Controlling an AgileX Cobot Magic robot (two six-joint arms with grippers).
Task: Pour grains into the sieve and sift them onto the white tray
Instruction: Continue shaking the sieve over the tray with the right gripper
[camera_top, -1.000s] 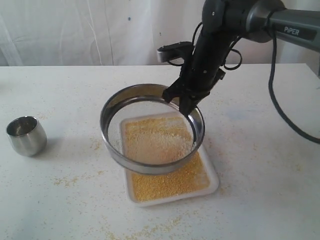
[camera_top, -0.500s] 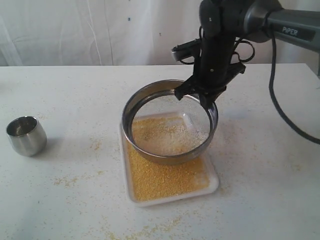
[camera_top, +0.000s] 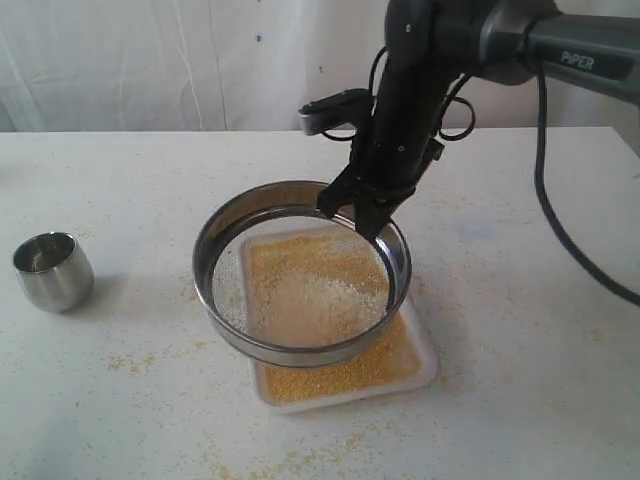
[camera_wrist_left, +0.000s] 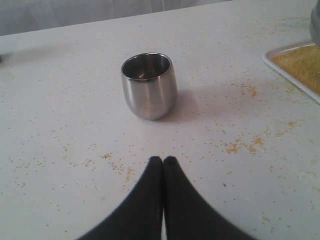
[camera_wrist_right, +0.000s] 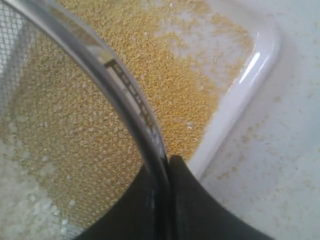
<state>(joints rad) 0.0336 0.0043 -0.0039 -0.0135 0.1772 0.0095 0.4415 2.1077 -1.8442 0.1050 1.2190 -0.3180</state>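
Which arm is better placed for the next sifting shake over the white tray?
Likely right. The right gripper is shut on the sieve rim, holding it over the white tray with whitish grains in the mesh. The left gripper is shut, empty, facing the steel cup, away from the tray.

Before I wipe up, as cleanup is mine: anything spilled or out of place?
Loose yellow specks lie scattered on the white tabletop, outside the flat square white tray and near the small steel cup. The round steel mesh sieve hangs tilted over the tray.
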